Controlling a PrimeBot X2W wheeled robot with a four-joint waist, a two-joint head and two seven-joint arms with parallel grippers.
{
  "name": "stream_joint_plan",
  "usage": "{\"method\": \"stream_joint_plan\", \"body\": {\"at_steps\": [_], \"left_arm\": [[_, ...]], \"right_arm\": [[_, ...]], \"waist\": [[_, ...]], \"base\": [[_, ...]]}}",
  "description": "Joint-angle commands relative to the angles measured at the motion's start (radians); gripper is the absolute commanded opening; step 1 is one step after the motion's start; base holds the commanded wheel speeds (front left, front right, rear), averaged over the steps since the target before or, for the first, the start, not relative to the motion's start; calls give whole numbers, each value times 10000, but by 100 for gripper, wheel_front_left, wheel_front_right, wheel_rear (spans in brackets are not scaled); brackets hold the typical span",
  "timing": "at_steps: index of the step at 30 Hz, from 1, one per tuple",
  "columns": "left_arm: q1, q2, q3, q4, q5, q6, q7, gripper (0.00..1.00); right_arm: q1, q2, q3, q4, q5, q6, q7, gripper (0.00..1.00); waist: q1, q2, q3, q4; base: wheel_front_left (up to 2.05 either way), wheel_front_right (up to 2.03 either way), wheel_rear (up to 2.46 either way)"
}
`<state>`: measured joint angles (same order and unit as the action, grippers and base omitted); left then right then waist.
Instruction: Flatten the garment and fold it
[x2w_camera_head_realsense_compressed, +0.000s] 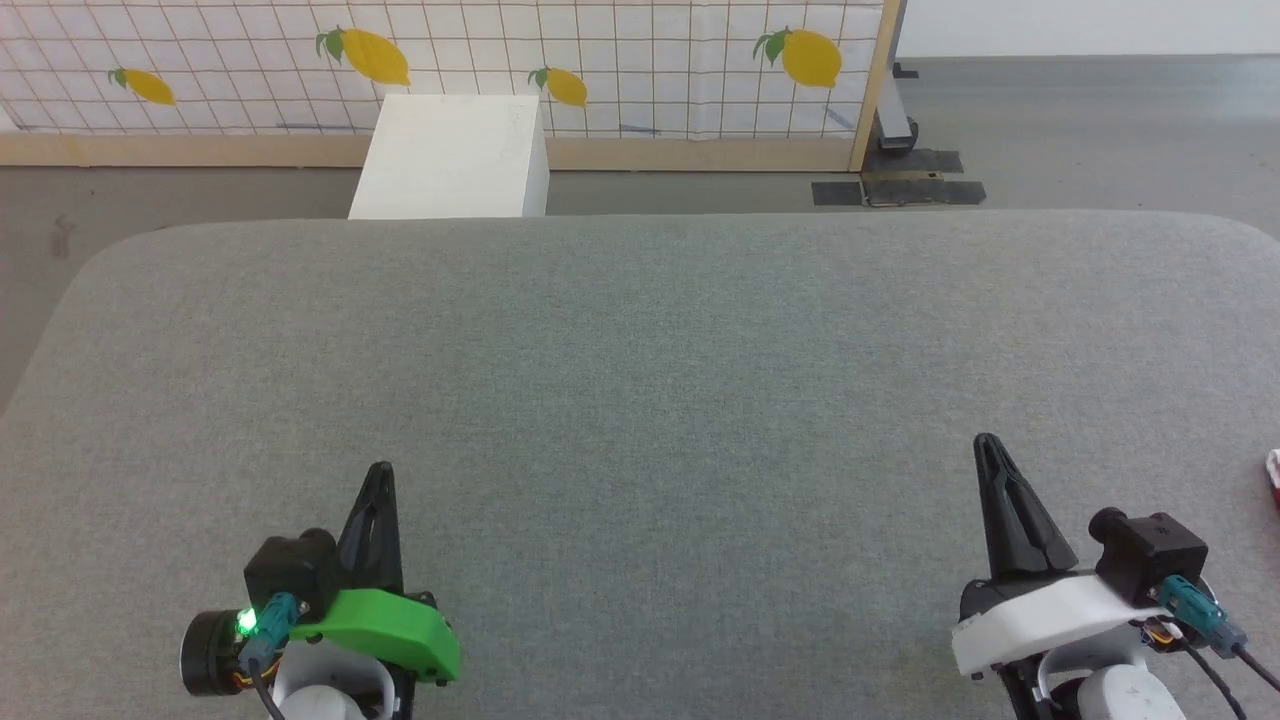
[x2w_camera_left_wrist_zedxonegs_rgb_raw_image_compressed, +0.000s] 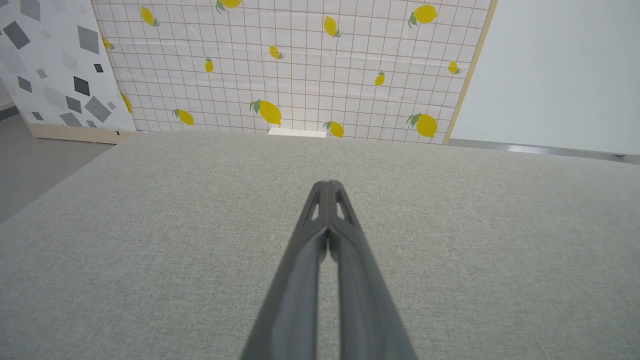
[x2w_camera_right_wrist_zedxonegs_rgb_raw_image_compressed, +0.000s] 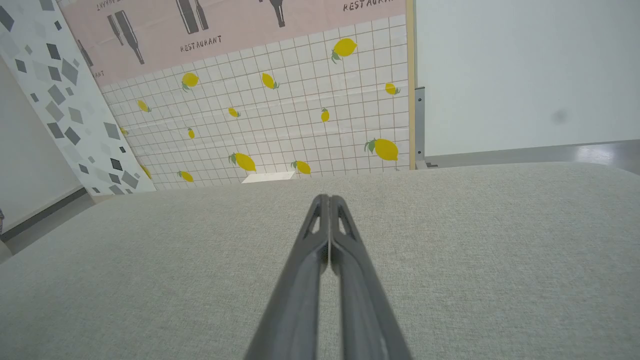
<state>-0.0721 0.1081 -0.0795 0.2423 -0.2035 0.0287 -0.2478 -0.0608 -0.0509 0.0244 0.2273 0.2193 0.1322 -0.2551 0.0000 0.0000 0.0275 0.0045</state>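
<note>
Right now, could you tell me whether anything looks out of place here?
Yes: the garment is a red-and-white sliver at the head view's far right edge, beyond the right gripper, not centred on the grey surface.

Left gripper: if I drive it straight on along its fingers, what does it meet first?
Probably nothing soon: the left gripper, shut, points across the bare grey padded surface. Past the far edge stands the white box, roughly in line, though depth is unclear.
</note>
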Motion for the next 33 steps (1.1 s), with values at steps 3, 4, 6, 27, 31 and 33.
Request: {"method": "stream_joint_plan", "body": {"at_steps": [3,4,6,27,31,33], "left_arm": [[32,-22,31,-103,90,-13,82,0],[38,-27,38,-124,107,-15,103,0],[48,-35,49,-158,136,-19,139,0],[168,-131,182,-561,474,-67,555,0],[191,-150,207,-637,538,-76,634,0],[202,-159,220,-676,570,-80,673,0]], "right_arm": [[27,0,-7,-96,-95,-1,109,0],[32,0,-9,-116,-114,-1,131,0],[41,0,-13,-148,-145,-1,167,0],[142,2,-54,-526,-509,-4,591,0],[161,2,-62,-598,-578,-4,671,0],[170,2,-66,-634,-613,-4,712,0]], "waist": [[0,0,-8,-1],[0,0,-10,-1],[0,0,-14,-2],[0,0,-61,-10],[0,0,-69,-11],[0,0,-74,-12]], "base": [[0,0,0],[0,0,0],[0,0,0],[0,0,0],[0,0,0],[0,0,0]]}}
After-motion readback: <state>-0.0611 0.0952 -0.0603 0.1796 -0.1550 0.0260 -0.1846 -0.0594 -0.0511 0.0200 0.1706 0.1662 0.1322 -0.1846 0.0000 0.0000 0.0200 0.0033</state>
